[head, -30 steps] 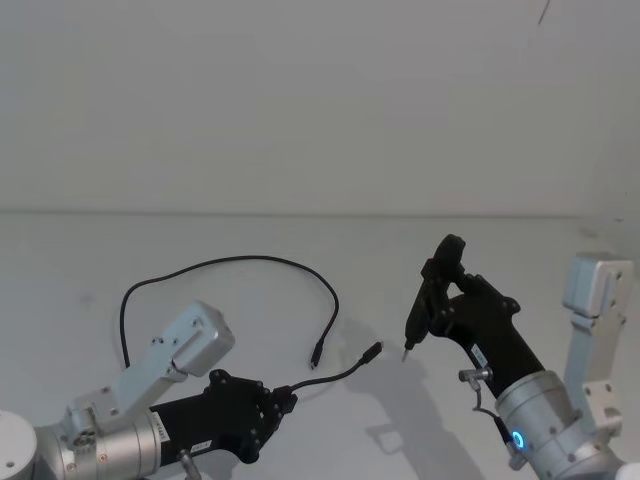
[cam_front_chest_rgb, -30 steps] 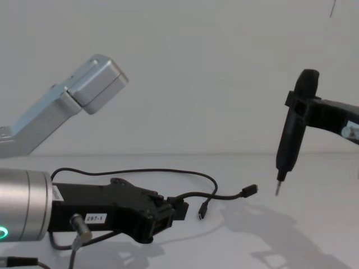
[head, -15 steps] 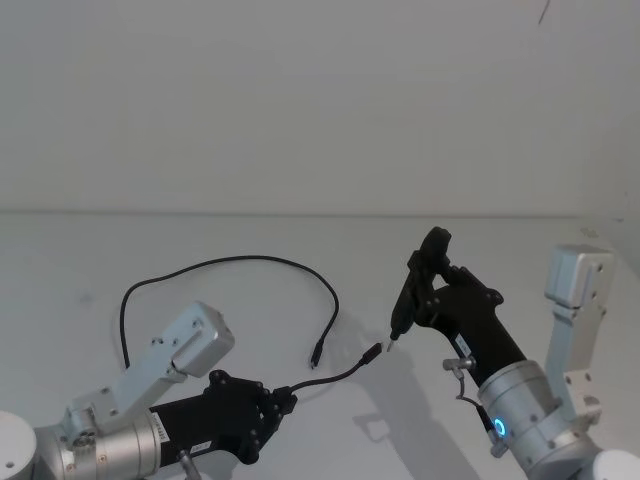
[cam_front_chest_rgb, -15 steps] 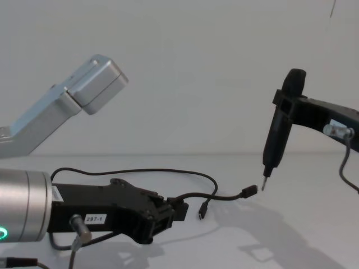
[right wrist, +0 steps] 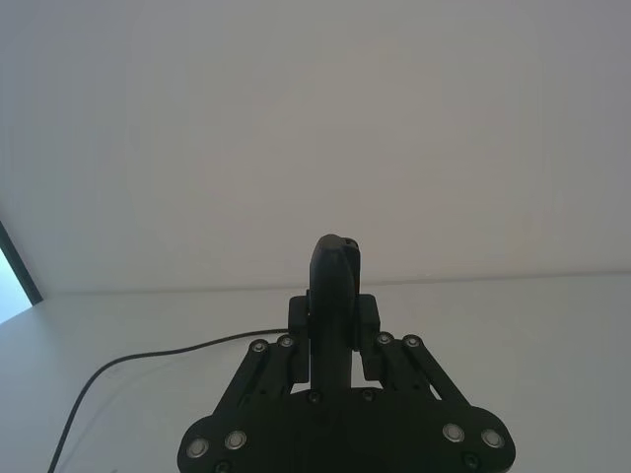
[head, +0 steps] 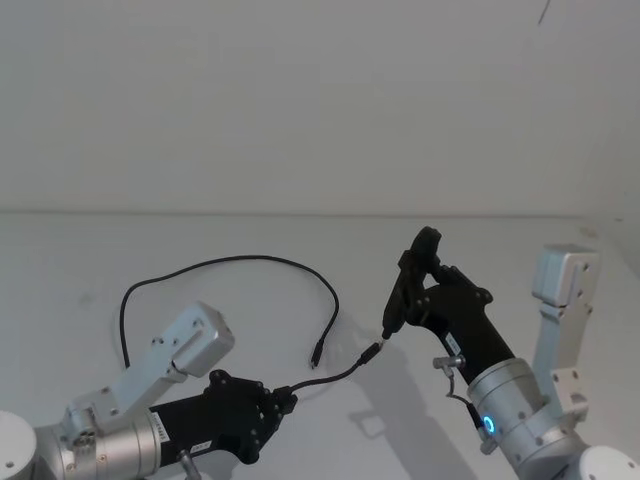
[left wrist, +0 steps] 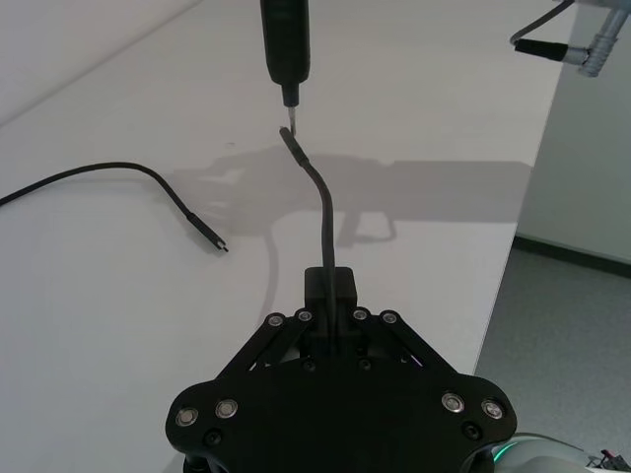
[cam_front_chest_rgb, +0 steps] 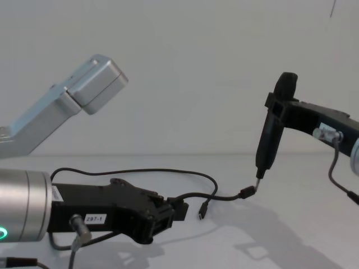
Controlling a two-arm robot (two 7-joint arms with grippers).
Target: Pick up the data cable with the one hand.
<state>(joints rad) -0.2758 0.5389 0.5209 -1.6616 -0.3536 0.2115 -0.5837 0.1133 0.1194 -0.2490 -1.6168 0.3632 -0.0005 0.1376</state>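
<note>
The data cable (head: 240,260) is thin and black, and its long part loops over the white table. My left gripper (head: 283,397), black with a white number label (cam_front_chest_rgb: 94,217), is shut on the cable itself. One short end arches forward to a plug (cam_front_chest_rgb: 247,192) held a little above the table. Another plug (left wrist: 212,239) rests on the surface. My right gripper (head: 422,287) is shut on a slim black tool (cam_front_chest_rgb: 272,131). The tool's metal pin tip (left wrist: 288,102) touches the raised plug from above.
The white table meets a plain wall at the back. In the left wrist view the table's edge (left wrist: 527,197) runs close on one side, with floor beyond. A short grey wire with a metal plug (cam_front_chest_rgb: 331,137) hangs from my right arm.
My right arm has carried the pin-tipped tool leftward and down until its tip meets the cable's raised plug. The left gripper and the cable have stayed still.
</note>
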